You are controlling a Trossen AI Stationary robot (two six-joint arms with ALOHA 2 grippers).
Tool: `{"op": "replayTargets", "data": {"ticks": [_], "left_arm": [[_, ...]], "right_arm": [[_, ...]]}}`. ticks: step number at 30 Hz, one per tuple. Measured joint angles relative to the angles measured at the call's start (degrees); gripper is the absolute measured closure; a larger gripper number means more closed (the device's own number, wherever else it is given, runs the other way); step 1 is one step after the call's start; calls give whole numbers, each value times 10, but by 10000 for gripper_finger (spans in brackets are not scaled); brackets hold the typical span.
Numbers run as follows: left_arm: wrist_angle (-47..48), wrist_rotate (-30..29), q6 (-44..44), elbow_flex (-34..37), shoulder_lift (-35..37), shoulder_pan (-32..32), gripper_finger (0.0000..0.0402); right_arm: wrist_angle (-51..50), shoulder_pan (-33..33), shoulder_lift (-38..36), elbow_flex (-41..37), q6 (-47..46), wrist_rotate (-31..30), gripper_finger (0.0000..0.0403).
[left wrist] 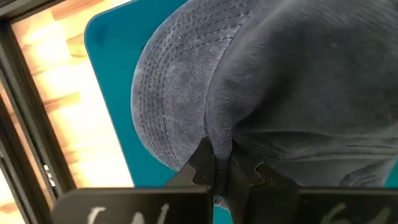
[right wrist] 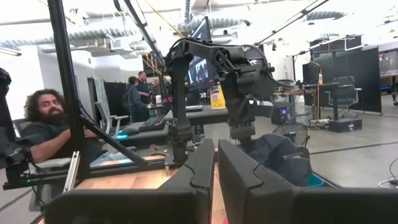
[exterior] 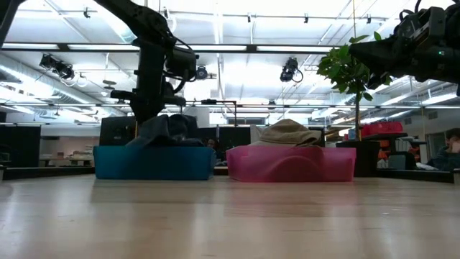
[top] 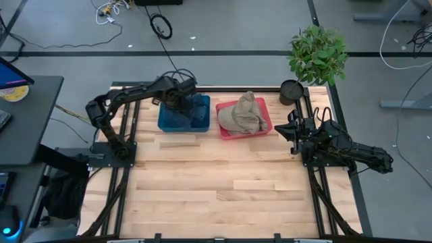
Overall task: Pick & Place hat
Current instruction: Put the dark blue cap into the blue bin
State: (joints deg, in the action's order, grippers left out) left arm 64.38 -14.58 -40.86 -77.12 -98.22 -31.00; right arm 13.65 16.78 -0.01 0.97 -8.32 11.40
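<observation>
A dark blue-grey hat (left wrist: 261, 93) lies in the blue bin (top: 183, 113) at the table's far side; in the low view the hat (exterior: 167, 131) rises above the bin's wall (exterior: 153, 162). My left gripper (left wrist: 227, 168) is down in that bin, shut on the hat. A tan hat (top: 244, 113) rests in the red bin (top: 244, 128) beside it, its crown (exterior: 289, 132) above the rim. My right gripper (right wrist: 216, 163) waits shut at the table's right edge, its arm (top: 331, 143) folded there. My left gripper pinches a fold of the blue hat's cloth (left wrist: 219, 138) where the brim meets the crown, between its two fingers. It comes from above, pointing down into the bin. The hat still lies in the blue bin.
A potted plant (top: 316, 55) stands at the far right corner, near the red bin. Bare wooden tabletop (top: 223, 189) stretches across the near half. A person (right wrist: 53, 127) sits beyond the table's left side.
</observation>
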Motion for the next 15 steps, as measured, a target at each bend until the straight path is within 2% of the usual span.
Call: {"op": "replayTargets", "data": {"ticks": [10,15], "left_arm": [[27,-9,44,0,-1,-38,388],[25,-9,53,0,-1,-49,370]], "right_arm": [[0,0,0,0,0,0,376],[0,0,0,0,0,0,376]]}}
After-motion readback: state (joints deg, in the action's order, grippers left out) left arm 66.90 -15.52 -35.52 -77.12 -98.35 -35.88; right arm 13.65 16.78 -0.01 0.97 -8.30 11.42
